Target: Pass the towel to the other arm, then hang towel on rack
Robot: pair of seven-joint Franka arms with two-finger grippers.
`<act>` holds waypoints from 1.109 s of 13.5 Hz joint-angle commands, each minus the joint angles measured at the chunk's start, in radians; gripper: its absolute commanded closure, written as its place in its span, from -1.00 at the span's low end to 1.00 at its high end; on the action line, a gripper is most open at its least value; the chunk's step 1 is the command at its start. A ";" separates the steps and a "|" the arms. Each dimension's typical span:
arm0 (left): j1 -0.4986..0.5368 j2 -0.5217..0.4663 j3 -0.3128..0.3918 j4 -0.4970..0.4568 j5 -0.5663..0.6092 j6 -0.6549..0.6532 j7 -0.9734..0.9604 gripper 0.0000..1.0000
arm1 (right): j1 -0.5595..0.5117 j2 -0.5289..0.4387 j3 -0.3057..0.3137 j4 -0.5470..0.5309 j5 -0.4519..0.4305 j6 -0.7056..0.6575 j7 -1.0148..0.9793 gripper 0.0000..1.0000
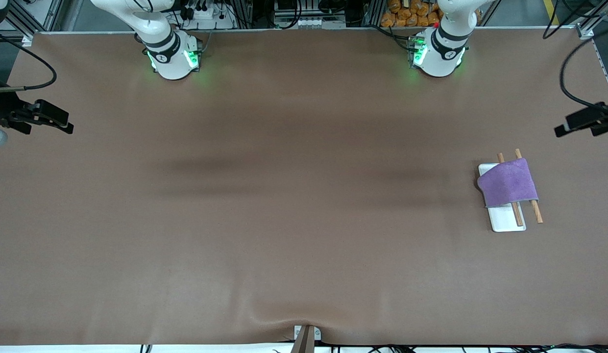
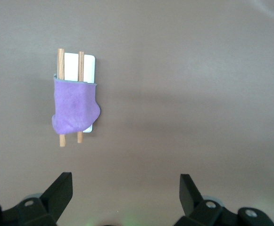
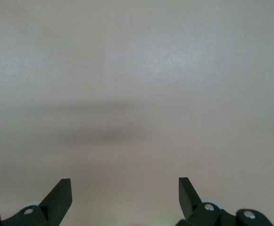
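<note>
Draping over both rods of the rack (image 1: 508,215), towel (image 1: 508,184) sitting toward the left arm's end of the tabletop (image 1: 284,220), purple side up. Hovering high above bare tabletop, fingers spread wide, holding nothing: left end effector (image 2: 126,195) and right end effector (image 3: 125,197).

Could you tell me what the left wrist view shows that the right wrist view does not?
Only the left wrist view shows the purple towel draped over the rack, hiding much of its two wooden rods and white base, with the left gripper open. Only the right wrist view shows the right gripper, also open. Both share the bare brown table.
</note>
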 commanded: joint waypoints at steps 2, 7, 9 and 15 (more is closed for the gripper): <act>0.008 -0.029 -0.110 -0.018 0.108 0.000 -0.076 -1.00 | 0.001 0.010 0.002 0.025 -0.016 -0.021 0.011 -1.00; 0.014 -0.024 -0.112 0.029 0.113 0.000 -0.004 -1.00 | 0.001 0.008 0.000 0.023 -0.016 -0.022 0.010 -1.00; 0.006 -0.023 -0.114 0.029 0.113 0.000 -0.010 -1.00 | 0.001 0.010 0.000 0.025 -0.016 -0.021 0.008 -1.00; -0.182 -0.012 0.011 0.054 0.141 0.026 -0.019 -1.00 | -0.001 0.010 -0.001 0.023 -0.016 -0.027 0.008 -1.00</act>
